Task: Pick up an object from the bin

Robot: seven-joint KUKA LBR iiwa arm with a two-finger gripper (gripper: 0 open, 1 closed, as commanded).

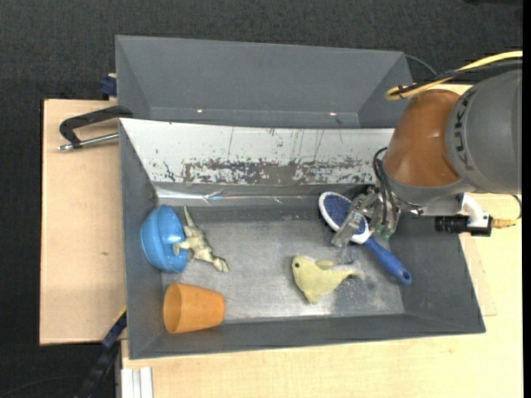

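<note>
Camera view. Background: dark carpet-like floor [249,7]; the grey metal bin [249,77] stands on a light wooden table.

The arm enters from the right; its orange cover [423,139] sits above the bin's right end. The gripper [358,222] is low in the right half of the bin, directly over a blue-handled brush [388,262]. Whether it is released or clenched on the brush cannot be told.

The brush lies on the bin floor, right of centre. Its long axis runs diagonally: the oval blue head with a white face points up-left toward the back wall, and the handle end points down-right toward the front right corner. The gripper covers the neck between head and handle.

Other contents: a pale yellow duck-shaped piece [317,279] just below-left of the gripper, apart from the brush. Well apart at the left end are a blue round object [162,239], a small cream toy figure [202,247] touching it, and an orange cup [192,308] on its side.
</note>
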